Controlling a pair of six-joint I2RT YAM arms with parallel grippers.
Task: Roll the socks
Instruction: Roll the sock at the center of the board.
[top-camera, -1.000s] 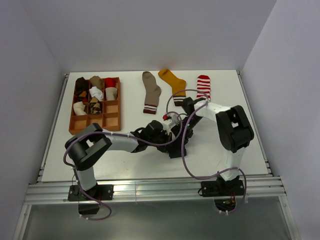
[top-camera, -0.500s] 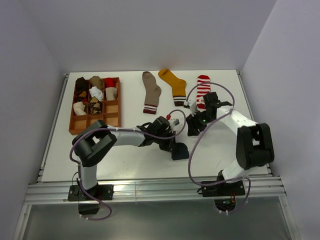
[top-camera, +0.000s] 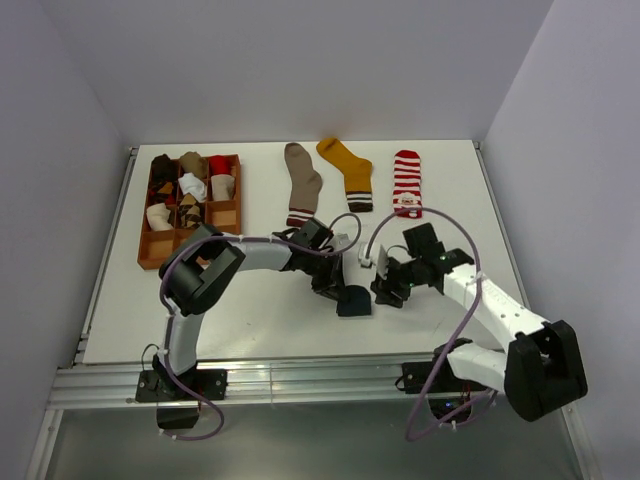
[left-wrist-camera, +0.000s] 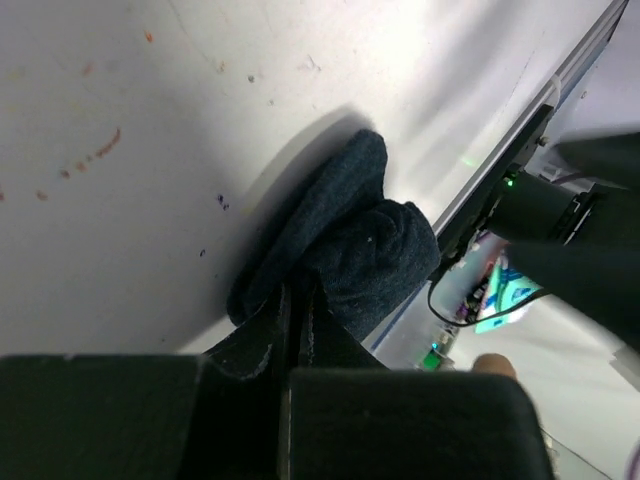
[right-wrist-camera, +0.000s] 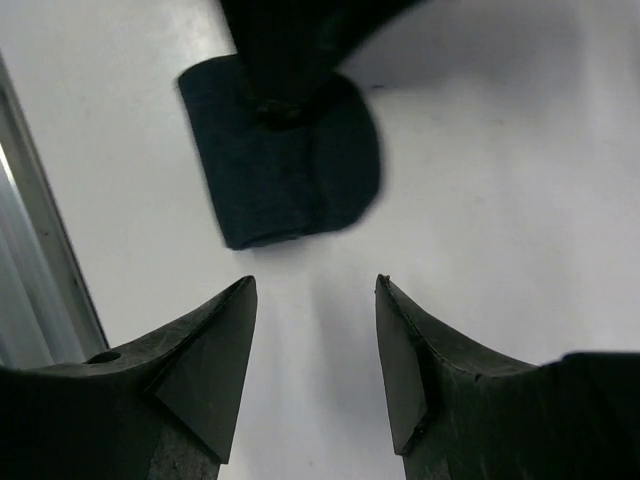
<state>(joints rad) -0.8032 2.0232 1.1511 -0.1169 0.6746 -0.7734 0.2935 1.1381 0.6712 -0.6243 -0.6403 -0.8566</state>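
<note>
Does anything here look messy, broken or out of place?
Nothing is broken or spilled. The navy sock, pinched by the left gripper, is a lopsided bundle with one end poking out, and the table bears a few small reddish marks.

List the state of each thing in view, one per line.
dark navy fabric sock: rolled up, pinched by the left hand
left hand: shut on the navy sock
right hand: open, empty
taupe fabric sock: flat, unrolled
mustard yellow fabric sock: flat, unrolled
red-and-white striped fabric sock: flat, unrolled
brown wooden grid tray: partly filled with rolled socks
</note>
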